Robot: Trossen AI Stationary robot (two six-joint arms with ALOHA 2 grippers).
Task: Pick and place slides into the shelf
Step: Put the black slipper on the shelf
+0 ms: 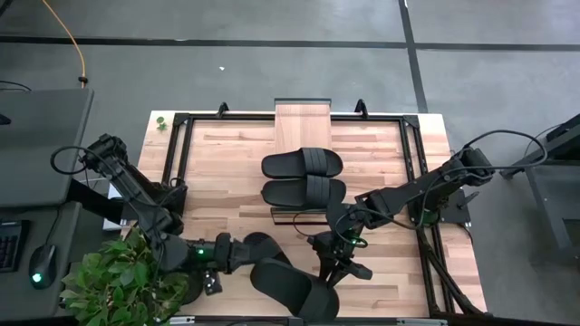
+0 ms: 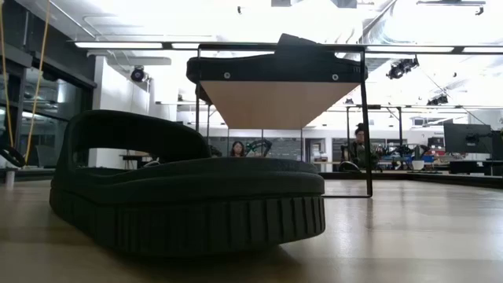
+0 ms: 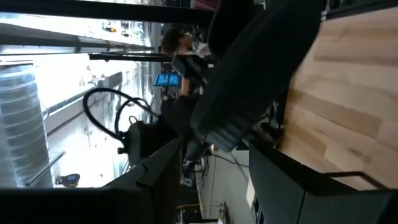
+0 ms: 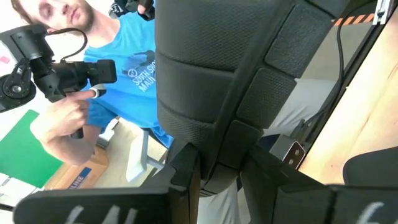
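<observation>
Two black slides [image 1: 302, 163] [image 1: 304, 192] lie side by side on their soles mid-table, on top of the shelf [image 1: 304, 118]. A third slide [image 2: 189, 196] fills the low view. Over the near edge, my left gripper [image 1: 237, 252] is part open and empty. My right gripper [image 1: 333, 267] is shut on a fourth slide [image 1: 292, 290]. The held slide hangs in the air. My left gripper comes level from the table's left and has nothing between the two fingers. The third slide lies on its sole on the table. My right gripper pinches its slide's sole by one end [image 4: 217, 146] between the two fingers, coming slanting down from the right. The slide is lifted clear, and its textured face [image 4: 211, 62] stands up ahead of the fingers.
A dark metal frame [image 1: 412, 172] runs round the tabletop. A potted plant [image 1: 118, 281] stands at the near left corner, beside a desk with a mouse [image 1: 41, 267]. A person [image 4: 93, 81] holding a device stands beyond the near edge.
</observation>
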